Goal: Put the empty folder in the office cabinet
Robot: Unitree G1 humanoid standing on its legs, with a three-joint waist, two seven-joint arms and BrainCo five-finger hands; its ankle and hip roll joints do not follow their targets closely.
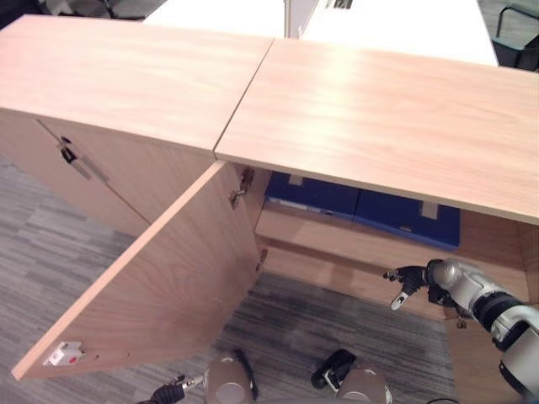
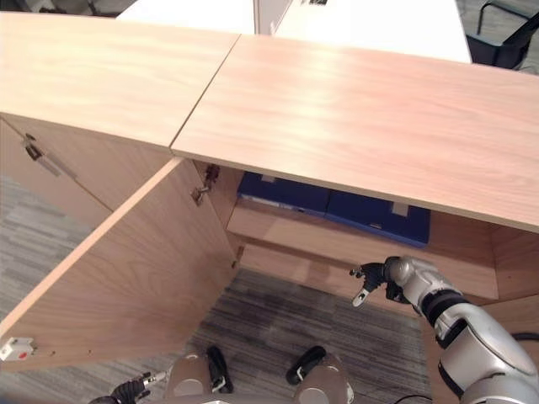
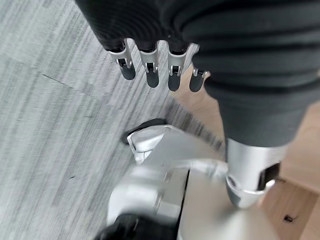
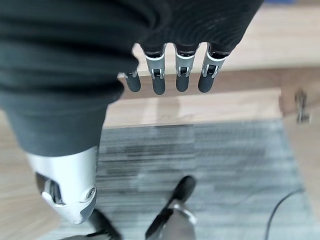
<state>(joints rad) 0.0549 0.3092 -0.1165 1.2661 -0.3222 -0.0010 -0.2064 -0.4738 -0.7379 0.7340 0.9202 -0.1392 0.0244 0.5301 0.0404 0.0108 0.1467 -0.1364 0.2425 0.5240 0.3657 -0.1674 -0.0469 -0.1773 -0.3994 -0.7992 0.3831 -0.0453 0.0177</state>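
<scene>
Blue folders [image 1: 362,210] lie side by side on the upper shelf inside the open office cabinet [image 1: 379,118]. My right hand [image 1: 413,278] hangs in front of the shelf's front edge, below the folders, at the cabinet's right side. Its fingers [image 4: 170,75] are straight and hold nothing. My left hand [image 1: 162,392] hangs beside my leg, on the near side of the open door. In the left wrist view its fingers [image 3: 150,70] are straight and empty over the carpet.
The cabinet's left door [image 1: 160,286] stands wide open, swung out over the grey carpet. A second cabinet [image 1: 80,164] with a shut door and handle adjoins on the left. White desks [image 1: 404,25] and a dark chair [image 1: 518,42] stand behind.
</scene>
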